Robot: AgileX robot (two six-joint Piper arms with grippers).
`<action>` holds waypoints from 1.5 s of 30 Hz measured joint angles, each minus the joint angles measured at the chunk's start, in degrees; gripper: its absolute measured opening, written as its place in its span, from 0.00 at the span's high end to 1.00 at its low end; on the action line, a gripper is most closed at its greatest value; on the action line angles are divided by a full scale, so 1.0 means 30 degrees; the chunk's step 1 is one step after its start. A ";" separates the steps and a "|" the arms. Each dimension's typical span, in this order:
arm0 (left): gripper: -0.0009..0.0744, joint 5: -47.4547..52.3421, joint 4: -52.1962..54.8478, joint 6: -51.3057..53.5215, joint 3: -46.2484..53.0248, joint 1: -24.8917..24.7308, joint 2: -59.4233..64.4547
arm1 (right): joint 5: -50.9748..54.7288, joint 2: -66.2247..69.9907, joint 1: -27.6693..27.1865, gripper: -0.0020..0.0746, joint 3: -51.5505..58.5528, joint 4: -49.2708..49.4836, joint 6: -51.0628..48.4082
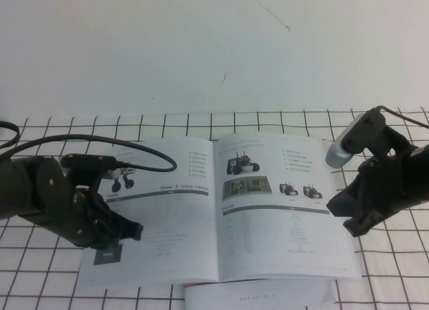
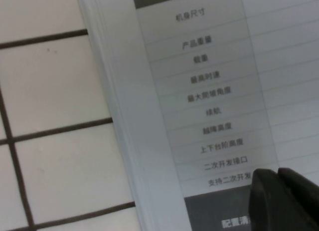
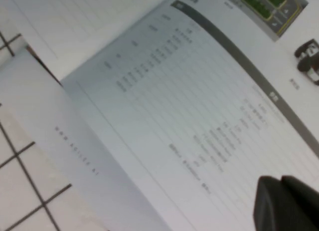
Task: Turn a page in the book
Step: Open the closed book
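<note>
The book (image 1: 216, 146) lies open and flat on the gridded table. The page (image 1: 281, 223), with black wheeled-robot photos, a green picture and a grey-barred table, is its right-hand sheet; it also shows in the right wrist view (image 3: 199, 101). My right gripper (image 1: 334, 206) is shut and empty at that page's right edge, its tips (image 3: 280, 183) well above the paper. My left gripper (image 1: 134, 231) is shut and empty over the lower left of the left-hand sheet (image 1: 161, 223), near its black box; its tips (image 2: 279, 178) are close above the printed table.
A white strip with small grey lettering (image 1: 261, 296) sticks out from under the book's front edge and shows in the right wrist view (image 3: 75, 151). The stacked page edges (image 2: 114, 116) border the black-lined tabletop (image 1: 40, 276). A white wall rises behind.
</note>
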 joint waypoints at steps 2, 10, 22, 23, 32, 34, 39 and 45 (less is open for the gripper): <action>0.99 0.0044 0.0048 -0.0039 0.0000 0.0115 0.0077 | 0.0090 0.0705 0.0047 0.97 -0.0877 -0.1627 0.1438; 0.99 -0.0472 0.0093 -0.0065 -0.0006 0.0193 0.0436 | 0.2174 0.3236 0.0047 0.77 -0.4019 -0.4708 0.6129; 0.99 -0.1746 -0.0153 -0.2746 -0.0006 0.0193 0.0634 | 0.1197 0.4710 0.0079 0.36 -0.4957 -0.4708 0.9307; 0.99 -0.1796 -0.0153 -0.2858 -0.0006 0.0193 0.0719 | 0.1014 0.4890 0.0079 0.36 -0.4957 -0.4708 0.9668; 0.99 -0.1757 -0.0153 -0.3119 -0.0078 0.0193 0.1414 | 0.0176 0.5964 0.0079 0.35 -0.5184 -0.4708 1.1596; 0.99 -0.1757 -0.0153 -0.3119 -0.0141 0.0193 0.1457 | 0.0176 0.6231 0.0031 0.35 -0.5280 -0.4708 1.2004; 0.99 -0.1679 -0.0153 -0.3119 -0.0195 0.0193 0.1500 | 0.0816 0.6968 -0.0255 0.35 -0.5354 -0.4670 1.3238; 0.99 -0.1679 -0.0153 -0.3119 -0.0193 0.0193 0.1500 | 0.1454 0.7523 -0.0295 0.35 -0.5464 -0.4646 1.3482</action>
